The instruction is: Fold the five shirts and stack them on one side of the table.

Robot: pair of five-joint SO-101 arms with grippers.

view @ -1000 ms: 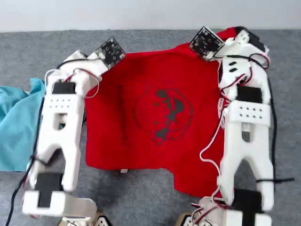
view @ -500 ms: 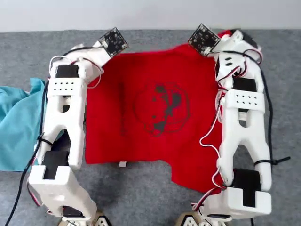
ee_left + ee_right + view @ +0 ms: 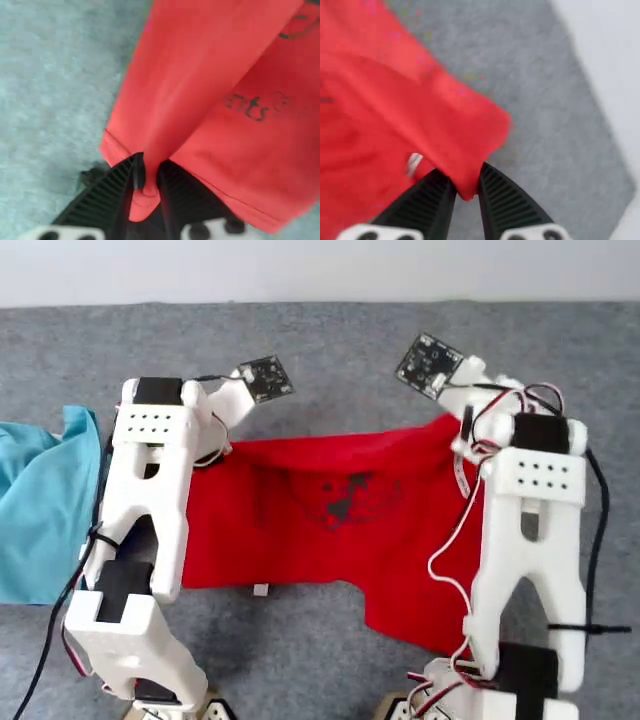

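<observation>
1. Table (image 3: 330, 350): grey cover, with a bare strip open beyond the shirt's far edge.
2. Red shirt (image 3: 330, 530): mid-table, long axis side to side, print up. The far edge is strung between both grippers and the near hem lies flat.
3. Teal shirt (image 3: 40, 510): crumpled at the table's left edge.
4. Left gripper (image 3: 147, 172): pinching one far corner of the red shirt.
5. Right gripper (image 3: 465, 182): pinching the other far corner.

The counter (image 3: 330, 350) is wearing a grey, felt-like covering, and a pale white band (image 3: 320, 270) is running along its far edge.
</observation>
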